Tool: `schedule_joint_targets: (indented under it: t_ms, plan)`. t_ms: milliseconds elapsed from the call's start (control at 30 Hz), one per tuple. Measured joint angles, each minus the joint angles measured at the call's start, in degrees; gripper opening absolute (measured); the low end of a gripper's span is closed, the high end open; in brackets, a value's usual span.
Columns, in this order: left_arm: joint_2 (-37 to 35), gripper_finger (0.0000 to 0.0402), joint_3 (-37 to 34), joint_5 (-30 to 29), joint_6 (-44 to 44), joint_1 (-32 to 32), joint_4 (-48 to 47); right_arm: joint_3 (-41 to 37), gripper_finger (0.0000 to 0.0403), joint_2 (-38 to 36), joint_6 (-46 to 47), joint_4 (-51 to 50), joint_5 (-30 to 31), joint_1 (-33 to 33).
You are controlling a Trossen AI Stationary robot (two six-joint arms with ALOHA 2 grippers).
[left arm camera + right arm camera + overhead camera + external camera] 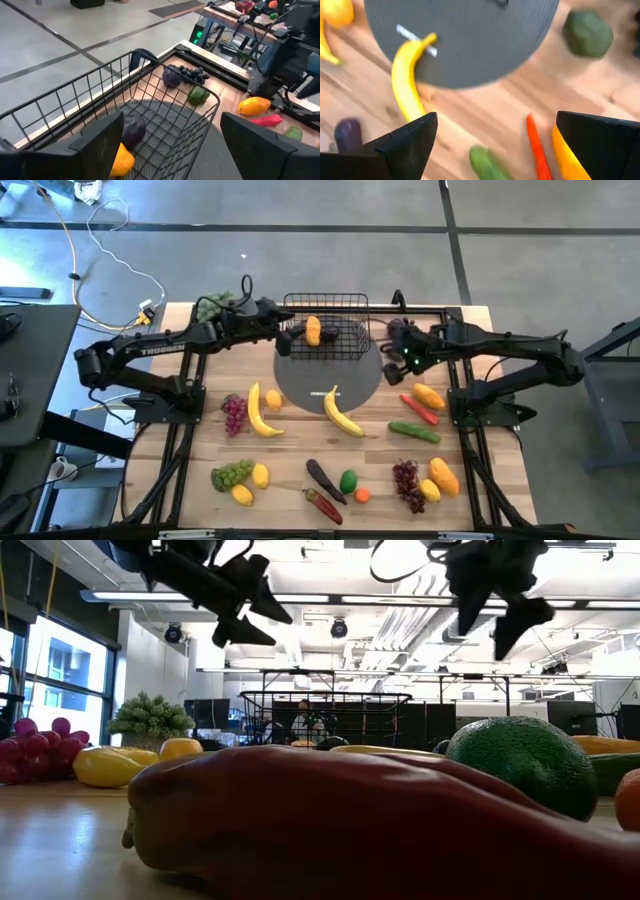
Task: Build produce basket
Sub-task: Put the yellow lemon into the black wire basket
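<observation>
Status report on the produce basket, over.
Left gripper open, empty, over the basket's left edge. Right gripper open, empty, beside the mat. Basket holds a mango and a dark piece; most produce on table. Nothing blocking.

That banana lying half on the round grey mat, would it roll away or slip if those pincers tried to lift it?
Probably not roll: the banana is curved and lies flat on its side, partly on the mat. Its skin looks smooth and glossy, so it may slip or pivot if gripped near a tapered end. It looks rigid, so it likely won't droop.

Both arms reach inward, left hand (288,338) and right hand (392,367) spread wide.
</observation>
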Motion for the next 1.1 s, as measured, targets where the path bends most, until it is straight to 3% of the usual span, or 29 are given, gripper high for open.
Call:
schedule_joint_targets:
  t_ms: [267, 667, 1100]
  plan:
    - [-3.8, 0.0323, 0.0, 0.3, 0.0, -0.8, -4.9, 0.0, 0.039, 0.0, 7.1, -3.1, -0.1, 10.1]
    - [-5.5, 0.0323, 0.0, 0.2, 0.0, -4.7, -12.6, 0.0, 0.039, 0.0, 28.8, -3.0, -2.4, 25.2]
    - [-5.5, 0.0323, 0.0, 0.2, 0.0, -7.2, -12.8, -0.1, 0.039, 5.2, 43.9, -2.9, -4.7, 42.5]
